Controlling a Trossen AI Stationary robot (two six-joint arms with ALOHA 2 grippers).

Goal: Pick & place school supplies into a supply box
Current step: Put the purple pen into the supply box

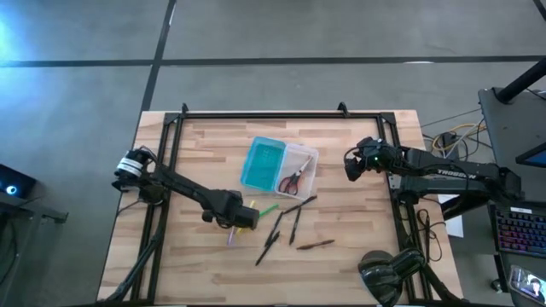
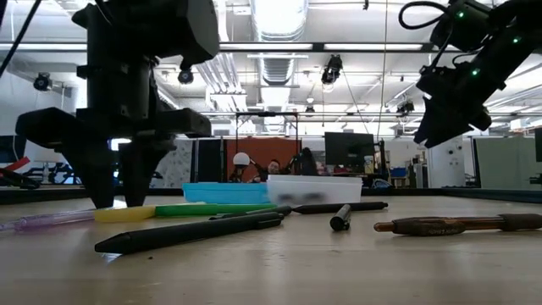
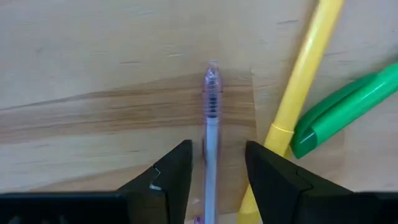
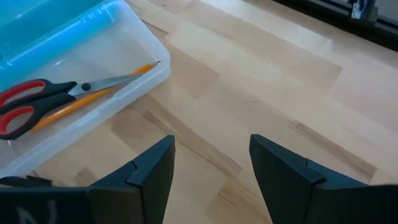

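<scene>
Purple pen (image 3: 210,143) runs off the frame edge between fingers.

Left claw (image 3: 211,171) lowered, fingers apart; right claw (image 4: 211,168) raised, open

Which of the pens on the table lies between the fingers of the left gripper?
The clear purple pen: it lies between the left gripper's open fingers; the yellow pen and green pen lie beside it.
</scene>
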